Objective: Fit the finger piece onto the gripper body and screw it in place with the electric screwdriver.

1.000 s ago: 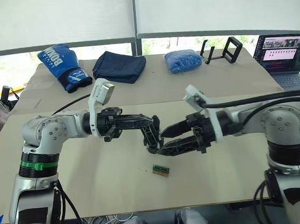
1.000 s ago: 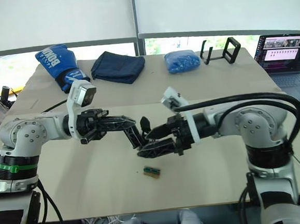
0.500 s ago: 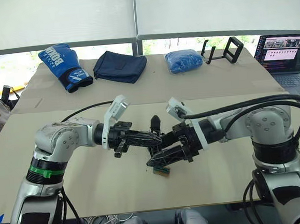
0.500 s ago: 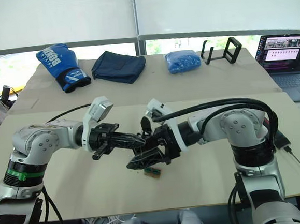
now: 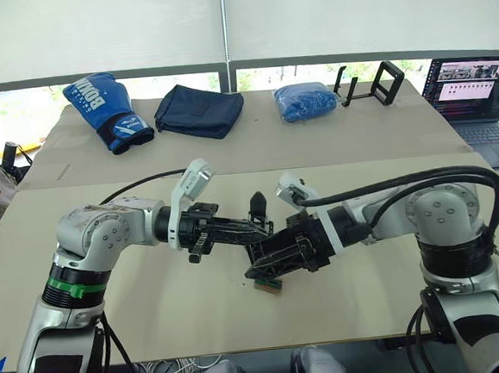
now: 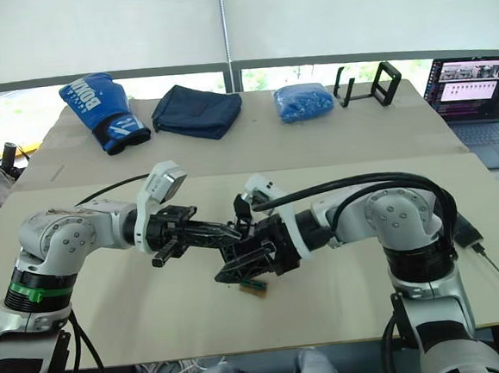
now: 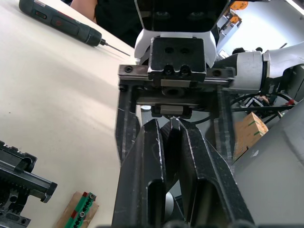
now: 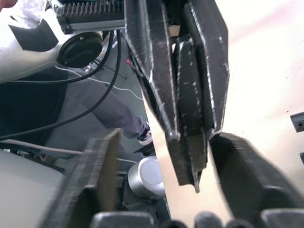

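Note:
My left gripper [image 5: 266,233] reaches right over the table's middle, shut on the finger piece [image 8: 190,118], a dark wedge whose pointed tip pokes out between the fingers. My right gripper [image 5: 253,260] faces it, open, its two fingers straddling the left gripper's tip and closing on it. The gripper body [image 5: 257,207], a small black linkage mechanism, is held up between the grippers and is also seen in the left wrist view [image 7: 19,175]. The electric screwdriver [image 7: 57,21] lies flat far to the right, partly behind my right arm [image 6: 468,234].
A tiny green-brown block [image 5: 268,283] lies just below the grippers. Along the table's back are a blue boxing glove [image 5: 105,111], dark folded cloth [image 5: 198,110], blue bundle [image 5: 305,100] and black stand [image 5: 371,84]. A laptop [image 5: 475,91] sits far right.
Both grippers dropped closer to the table and drew together. The right gripper slid left until its open fingers straddle the left gripper's tip. The green-brown block stayed put.

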Motion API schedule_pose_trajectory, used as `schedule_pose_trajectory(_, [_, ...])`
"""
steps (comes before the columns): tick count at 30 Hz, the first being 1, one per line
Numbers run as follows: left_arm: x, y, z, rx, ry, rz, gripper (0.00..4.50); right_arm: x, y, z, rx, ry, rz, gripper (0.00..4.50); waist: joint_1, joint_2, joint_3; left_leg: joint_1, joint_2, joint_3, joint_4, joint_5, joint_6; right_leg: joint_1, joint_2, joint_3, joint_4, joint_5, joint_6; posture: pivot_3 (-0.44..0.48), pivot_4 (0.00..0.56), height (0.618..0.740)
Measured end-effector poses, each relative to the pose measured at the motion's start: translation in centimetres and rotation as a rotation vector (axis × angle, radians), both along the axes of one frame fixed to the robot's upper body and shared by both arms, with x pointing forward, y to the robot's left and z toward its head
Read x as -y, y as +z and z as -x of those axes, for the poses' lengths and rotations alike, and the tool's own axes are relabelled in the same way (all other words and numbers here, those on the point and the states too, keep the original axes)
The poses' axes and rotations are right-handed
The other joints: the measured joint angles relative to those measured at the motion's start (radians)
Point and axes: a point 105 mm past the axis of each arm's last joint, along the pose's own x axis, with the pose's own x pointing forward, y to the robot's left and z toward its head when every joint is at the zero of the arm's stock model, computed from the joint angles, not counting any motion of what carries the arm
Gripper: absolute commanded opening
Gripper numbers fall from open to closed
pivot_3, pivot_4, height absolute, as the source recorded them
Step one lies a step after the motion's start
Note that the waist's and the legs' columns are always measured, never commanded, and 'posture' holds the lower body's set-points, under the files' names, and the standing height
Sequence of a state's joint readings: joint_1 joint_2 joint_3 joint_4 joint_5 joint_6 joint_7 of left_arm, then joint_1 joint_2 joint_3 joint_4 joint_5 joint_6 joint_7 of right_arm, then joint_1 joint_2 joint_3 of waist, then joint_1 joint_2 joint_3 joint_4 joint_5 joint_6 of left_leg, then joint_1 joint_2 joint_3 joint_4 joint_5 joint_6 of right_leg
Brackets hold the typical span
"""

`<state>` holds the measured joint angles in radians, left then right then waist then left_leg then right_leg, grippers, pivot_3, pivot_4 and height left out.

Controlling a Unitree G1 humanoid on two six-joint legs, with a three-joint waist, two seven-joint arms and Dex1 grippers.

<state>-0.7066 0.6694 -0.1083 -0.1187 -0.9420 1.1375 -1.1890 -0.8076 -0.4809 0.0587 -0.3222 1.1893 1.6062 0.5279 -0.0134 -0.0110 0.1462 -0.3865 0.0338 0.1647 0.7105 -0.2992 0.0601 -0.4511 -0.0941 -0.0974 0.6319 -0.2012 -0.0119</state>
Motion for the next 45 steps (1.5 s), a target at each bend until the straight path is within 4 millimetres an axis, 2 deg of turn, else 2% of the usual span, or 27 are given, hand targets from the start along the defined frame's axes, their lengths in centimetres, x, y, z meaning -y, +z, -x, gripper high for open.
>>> schedule_pose_trajectory(4, [0.1, 0.0, 0.0, -0.004, -0.004, 0.006, 0.0, 0.1, 0.0, -0.3, -0.003, -0.017, 0.0, 0.49, 0.0, 0.0, 0.0, 0.0, 0.0, 0.0, 0.0, 0.0, 0.0, 0.0, 0.0, 0.0, 0.0, 0.0, 0.0, 0.0, 0.15, 0.74])
schedule_pose_trajectory(12, [0.0, 0.1, 0.2, -0.013, -0.007, 0.024, 0.0, 0.0, 0.2, 0.0, 0.013, -0.005, -0.009, 0.43, 0.0, 0.0, 0.0, 0.0, 0.0, 0.0, 0.0, 0.0, 0.0, 0.0, 0.0, 0.0, 0.0, 0.0, 0.0, 0.0, 0.15, 0.74])
schedule_pose_trajectory(13, [0.1, 0.1, 0.1, -0.007, -0.002, 0.034, 1.0, 0.1, 0.2, 0.0, 0.019, -0.011, -0.015, 0.43, 0.001, 0.0, 0.0, 0.0, 0.0, 0.0, 0.0, 0.0, 0.0, -0.001, 0.0, 0.0, 0.0, 0.0, 0.0, 0.0, 0.15, 0.74])
schedule_pose_trajectory(15, [0.4, 0.3, -0.4, 0.042, 0.029, 0.05, 1.82, 0.2, 0.1, -0.1, 0.026, -0.022, -0.029, 0.43, 0.002, 0.0, 0.0, -0.001, 0.0, 0.0, 0.0, 0.0, 0.0, 0.0, 0.0, 0.0, 0.0, 0.0, 0.0, 0.0, 0.15, 0.74])
schedule_pose_trajectory(20, [-0.6, 2.1, -0.9, 0.201, 0.079, 0.103, 4.32, 1.0, -0.1, -0.1, 0.076, -0.051, -0.079, 0.43, 0.001, 0.0, 0.0, -0.001, 0.0, 0.0, 0.0, 0.0, 0.0, -0.001, 0.0, 0.0, 0.0, 0.0, 0.0, 0.0, 0.15, 0.74])
schedule_pose_trajectory(21, [-1.0, 2.2, -1.1, 0.241, 0.096, 0.102, 4.5, 1.1, 0.0, 0.0, 0.088, -0.049, -0.094, 0.43, 0.001, 0.0, 0.0, -0.001, 0.0, 0.0, 0.0, 0.0, 0.0, -0.001, 0.0, 0.0, 0.0, 0.0, 0.0, 0.0, 0.15, 0.74])
schedule_pose_trajectory(26, [-3.1, 1.4, -2.0, 0.433, 0.153, 0.044, 4.5, 1.8, 0.2, -0.6, 0.153, -0.105, -0.202, 0.42, 0.001, 0.0, 0.0, -0.001, 0.0, 0.001, 0.0, 0.0, 0.0, -0.001, 0.001, 0.0, 0.0, 0.0, 0.0, 0.0, 0.15, 0.74])
schedule_pose_trajectory(29, [-5.4, 0.8, -2.9, 0.556, 0.188, -0.044, 4.5, 2.9, -0.2, -0.9, 0.235, -0.133, -0.218, 0.42, 0.002, 0.0, 0.0, -0.001, 0.0, 0.001, 0.0, 0.0, 0.0, -0.002, 0.0, 0.0, -0.001, 0.0, 0.0, 0.0, 0.15, 0.74])
schedule_pose_trajectory(32, [-8.1, -1.6, -3.7, 0.666, 0.213, -0.194, 4.5, 3.8, -0.5, -1.5, 0.403, -0.154, -0.258, 0.42, 0.002, 0.0, 0.0, -0.001, 0.0, 0.002, -0.001, 0.0, 0.0, -0.002, 0.0, 0.0, -0.002, 0.0, 0.001, 0.0, 0.15, 0.74])
schedule_pose_trajectory(34, [-9.0, -4.9, -3.8, 0.639, 0.212, -0.255, 4.5, 3.7, -0.1, -2.1, 0.552, -0.171, -0.327, 0.42, 0.002, 0.0, 0.0, -0.001, 0.0, 0.003, -0.001, 0.0, 0.0, -0.003, 0.0, 0.0, -0.001, 0.0, 0.001, 0.0, 0.15, 0.74])
schedule_pose_trajectory(36, [-8.3, -7.9, -3.8, 0.613, 0.193, -0.27, 4.5, 3.8, 0.0, -2.5, 0.638, -0.189, -0.375, 0.42, 0.004, 0.0, 0.0, -0.002, 0.0, 0.002, 0.0, 0.0, 0.0, -0.003, 0.001, 0.0, -0.001, 0.0, 0.001, 0.0, 0.15, 0.74])
schedule_pose_trajectory(38, [-6.8, -10.3, -3.7, 0.6, 0.172, -0.252, 4.5, 4.0, -0.3, -2.6, 0.66, -0.183, -0.392, 0.42, 0.013, -0.001, 0.0, -0.004, 0.0, 0.002, 0.002, 0.0, 0.001, -0.004, 0.0, 0.0, -0.001, 0.0, 0.0, 0.0, 0.15, 0.74])
schedule_pose_trajectory(42, [-4.5, -11.5, -4.5, 0.621, 0.207, -0.168, 4.5, 4.3, -1.1, -2.2, 0.638, -0.139, -0.391, 0.42, 0.021, -0.001, 0.0, -0.004, 0.0, 0.002, 0.004, -0.001, 0.002, -0.004, 0.0, 0.0, -0.001, 0.0, 0.0, 0.0, 0.15, 0.74])
schedule_pose_trajectory(45, [-4.7, -12.1, -5.0, 0.635, 0.21, -0.19, 4.5, 5.0, -1.6, -1.8, 0.579, -0.099, -0.352, 0.42, 0.019, -0.001, 0.0, -0.004, 0.0, 0.002, 0.004, -0.001, 0.003, -0.004, 0.0, 0.0, 0.0, 0.0, 0.0, 0.0, 0.15, 0.74])
